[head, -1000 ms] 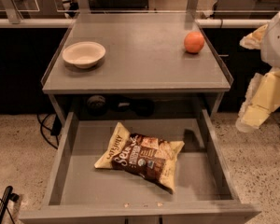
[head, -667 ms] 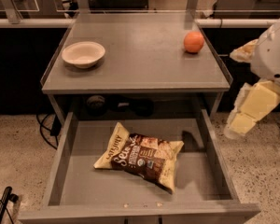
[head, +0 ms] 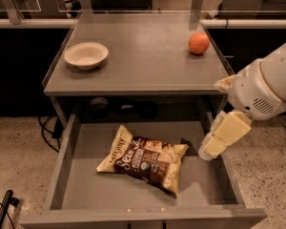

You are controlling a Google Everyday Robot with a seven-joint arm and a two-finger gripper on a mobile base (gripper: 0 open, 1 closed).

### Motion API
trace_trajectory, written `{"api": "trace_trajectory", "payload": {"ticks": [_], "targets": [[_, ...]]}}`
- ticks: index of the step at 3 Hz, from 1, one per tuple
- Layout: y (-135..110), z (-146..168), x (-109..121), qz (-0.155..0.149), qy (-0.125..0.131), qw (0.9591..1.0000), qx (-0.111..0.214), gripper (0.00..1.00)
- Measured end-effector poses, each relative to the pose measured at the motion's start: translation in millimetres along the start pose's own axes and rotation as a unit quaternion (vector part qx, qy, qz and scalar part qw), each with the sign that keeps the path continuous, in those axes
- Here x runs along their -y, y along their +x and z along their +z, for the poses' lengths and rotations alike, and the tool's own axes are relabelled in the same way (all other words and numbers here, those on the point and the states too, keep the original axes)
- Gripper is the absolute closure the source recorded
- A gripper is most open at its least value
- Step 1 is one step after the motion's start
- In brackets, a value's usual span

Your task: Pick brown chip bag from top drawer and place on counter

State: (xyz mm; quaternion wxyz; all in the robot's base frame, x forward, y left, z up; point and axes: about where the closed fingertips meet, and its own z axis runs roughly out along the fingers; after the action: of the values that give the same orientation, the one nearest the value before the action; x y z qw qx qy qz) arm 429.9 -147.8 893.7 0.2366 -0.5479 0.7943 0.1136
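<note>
**Fig.** Approach step; pick not yet begun. My gripper [head: 212, 147] hangs over the right side of the top drawer [head: 133, 217], just beside its right wall. The tip points down & left toward the brown chip bag [head: 145, 160], w/ a gap betw. the two and no contact. My gripper is spread fully open. Nothing held, as far as I can see.

**Bag:** lies flat on the drawer floor, approx. centre, label up. Its long axis slants from upper left to lower right, and its right corner is nearest me. The drawer is pulled out wide; the bag is the only item seen in it.

**Next move (my judgement):** swing left over the bag, drop w/ jaws wide enough to straddle a fold of the crinkly film, then close on the puffed body or the near corner. The film looks slick & air-filled, so a shallow grip could slip. The drawer walls & the counter's front edge above leave limited room for the lift.

**Surface:** counter [head: 143, 56] is grey & flat, w/ a pale bowl [head: 86, 55] at left & an orange [head: 199, 42] at right rear. The bare stretch betw. them suits the place step.

**Room:** speckled floor [head: 19, 147] on both sides, dark cables [head: 47, 132] at left, other benches behind.
</note>
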Motion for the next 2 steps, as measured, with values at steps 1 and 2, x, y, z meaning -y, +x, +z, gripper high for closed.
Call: {"api": "trace_trajectory", "payload": {"ticks": [1, 2], "targets": [[1.1, 2.7, -0.6, 0.001, 0.001, 1.0000, 0.000, 0.00], [4.8, 8.3, -2.7, 0.011, -0.005, 0.9999, 0.004, 0.00]]}}
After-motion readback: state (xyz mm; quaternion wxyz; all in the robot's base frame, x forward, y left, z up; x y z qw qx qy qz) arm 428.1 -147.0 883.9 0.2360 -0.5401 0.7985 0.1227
